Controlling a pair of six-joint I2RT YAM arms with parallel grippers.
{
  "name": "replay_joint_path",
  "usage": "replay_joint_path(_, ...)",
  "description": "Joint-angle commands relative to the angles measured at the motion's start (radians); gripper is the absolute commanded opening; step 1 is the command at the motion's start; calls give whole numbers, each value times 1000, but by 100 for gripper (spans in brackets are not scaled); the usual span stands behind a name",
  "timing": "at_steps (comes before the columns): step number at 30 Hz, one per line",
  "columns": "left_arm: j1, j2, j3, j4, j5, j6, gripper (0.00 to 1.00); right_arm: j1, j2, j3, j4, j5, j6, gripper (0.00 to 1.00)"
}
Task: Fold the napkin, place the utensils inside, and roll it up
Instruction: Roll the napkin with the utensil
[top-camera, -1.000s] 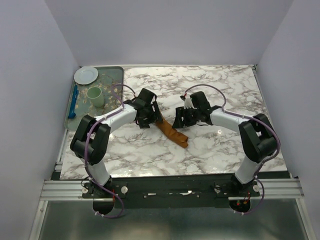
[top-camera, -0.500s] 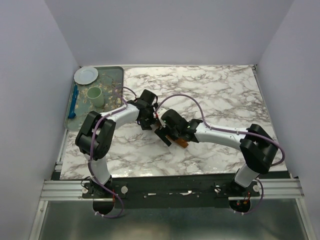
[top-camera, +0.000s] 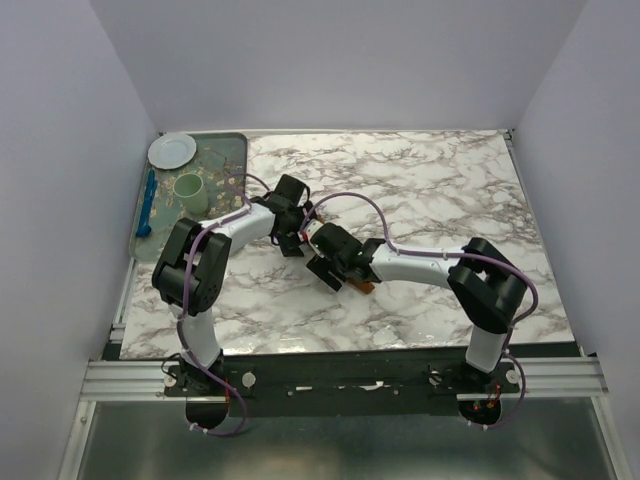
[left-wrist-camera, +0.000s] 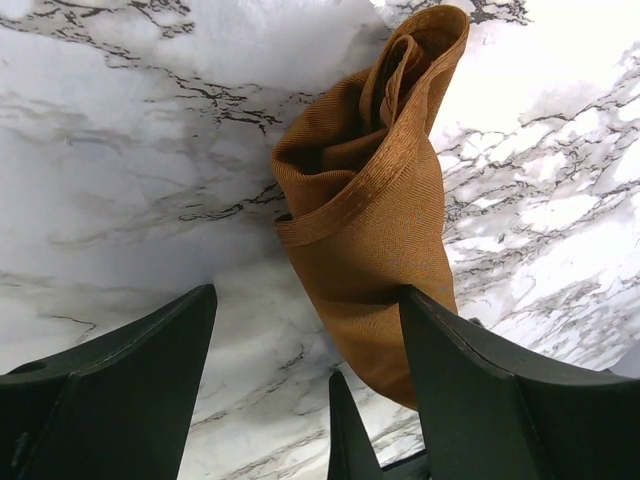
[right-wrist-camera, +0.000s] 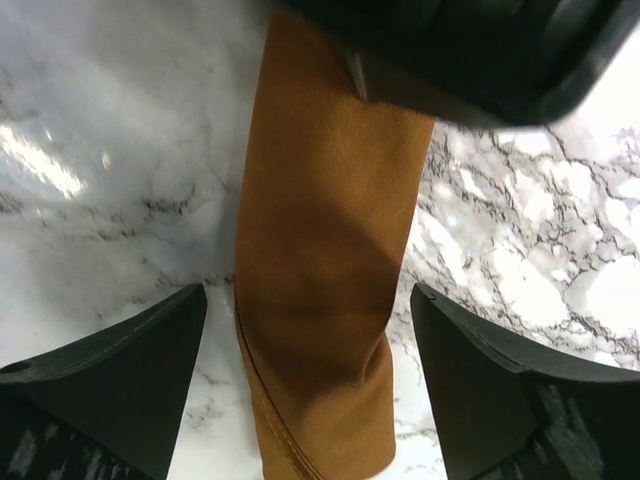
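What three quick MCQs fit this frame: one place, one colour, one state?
1. Where is the green cup? A) on the tray, far left B) centre of the marble C) in a gripper
2. What colour is the napkin? A) blue B) rust-orange C) white
3. The right gripper is: A) shut on the napkin B) shut, empty C) open, straddling the napkin
Answers: 1 A, it stands on the tray. 2 B, plain in both wrist views. 3 C, gaps show either side of the napkin.
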Motion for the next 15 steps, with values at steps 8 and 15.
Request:
replay_joint_path(8, 77, -64, -37, 19, 5, 70, 88, -31, 91, 26, -24, 20, 145, 67)
replay_joint_path(15, 104, -107, -77, 76, 81, 81, 89, -69, 78, 0, 13, -49, 166, 52)
